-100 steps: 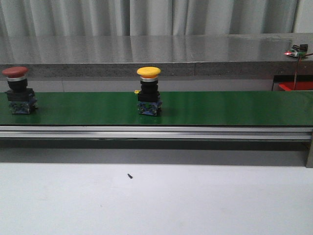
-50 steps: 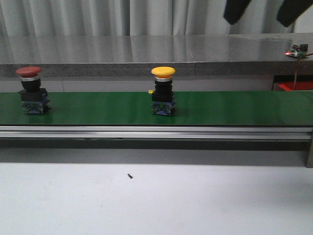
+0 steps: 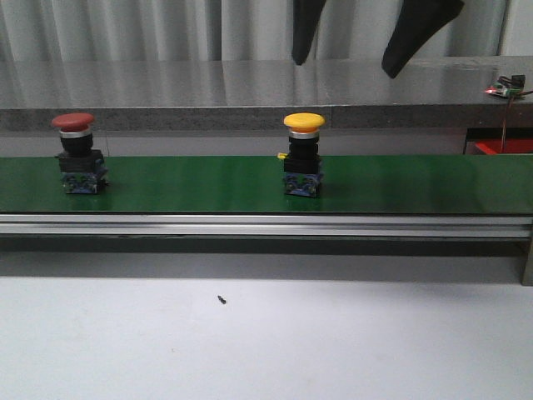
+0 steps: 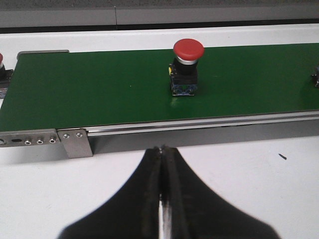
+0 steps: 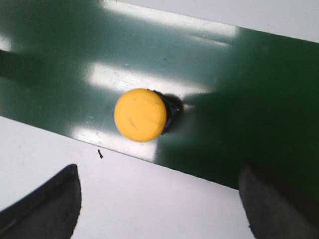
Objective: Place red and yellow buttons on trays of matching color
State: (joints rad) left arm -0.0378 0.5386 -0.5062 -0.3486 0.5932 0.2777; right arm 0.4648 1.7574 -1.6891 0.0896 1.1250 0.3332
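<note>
Two buttons stand upright on the green belt (image 3: 416,183): yellow button (image 3: 303,155) near the middle, red button (image 3: 77,154) well to the left. Right gripper (image 3: 375,37) hangs above the yellow one, jaws spread wide, holding nothing. Left gripper (image 4: 162,154) is held up, back from the belt, jaws clenched on nothing. Red tray (image 3: 504,147) only partly seen, far right; no yellow tray visible. Advice: centre the right jaws over the cap, descend straight, grip the dark body below the cap
</note>
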